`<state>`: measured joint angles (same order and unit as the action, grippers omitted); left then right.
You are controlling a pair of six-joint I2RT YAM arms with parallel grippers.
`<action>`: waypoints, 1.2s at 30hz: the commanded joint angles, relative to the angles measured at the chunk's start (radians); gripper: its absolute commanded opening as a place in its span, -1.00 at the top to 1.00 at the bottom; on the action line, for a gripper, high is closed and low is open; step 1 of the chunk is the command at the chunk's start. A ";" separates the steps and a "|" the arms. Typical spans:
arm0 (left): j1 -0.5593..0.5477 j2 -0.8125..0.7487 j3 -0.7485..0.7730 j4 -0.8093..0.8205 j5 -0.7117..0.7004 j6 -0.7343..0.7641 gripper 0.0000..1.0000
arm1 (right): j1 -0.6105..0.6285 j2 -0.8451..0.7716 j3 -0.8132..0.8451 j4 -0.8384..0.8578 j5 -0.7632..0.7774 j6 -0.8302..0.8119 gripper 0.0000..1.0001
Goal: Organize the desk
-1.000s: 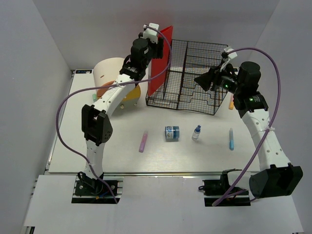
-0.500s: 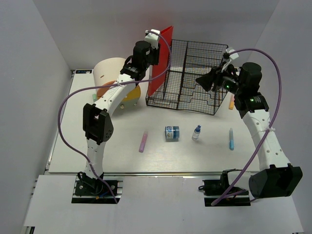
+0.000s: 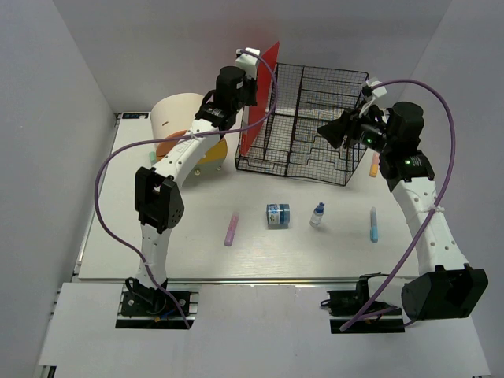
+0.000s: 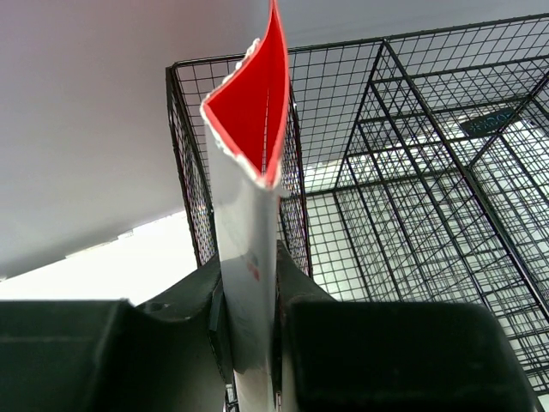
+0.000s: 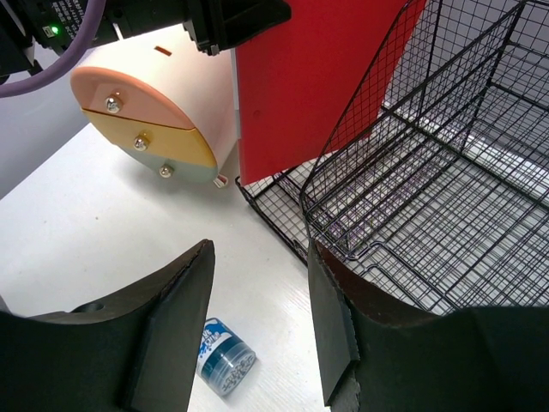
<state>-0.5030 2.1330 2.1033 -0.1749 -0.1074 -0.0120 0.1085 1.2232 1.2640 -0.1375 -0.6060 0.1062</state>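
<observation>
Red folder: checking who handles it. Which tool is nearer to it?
Left. The left tool is closed on the red folder at its edge; the right tool hangs open over the wire basket, not touching the folder.

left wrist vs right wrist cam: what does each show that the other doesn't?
Left wrist only: the left gripper closed on the red folder, seen edge-on. Right wrist only: the right gripper open and empty, the cream-and-orange drawer box and the blue jar. Both: the red folder and the black wire basket.
</observation>
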 commanded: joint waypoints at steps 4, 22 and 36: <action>0.004 -0.059 -0.034 0.107 0.043 0.010 1.00 | -0.012 -0.027 -0.002 0.052 -0.020 0.015 -0.07; 0.004 -0.248 -0.453 0.587 0.103 0.049 1.00 | -0.018 -0.025 -0.008 0.058 -0.029 0.018 -0.07; 0.034 -0.220 -0.460 0.695 0.140 0.044 1.00 | -0.024 -0.025 -0.014 0.059 -0.035 0.020 -0.07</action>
<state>-0.4820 1.9560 1.6424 0.4191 0.0116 0.0326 0.0910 1.2232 1.2598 -0.1238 -0.6266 0.1238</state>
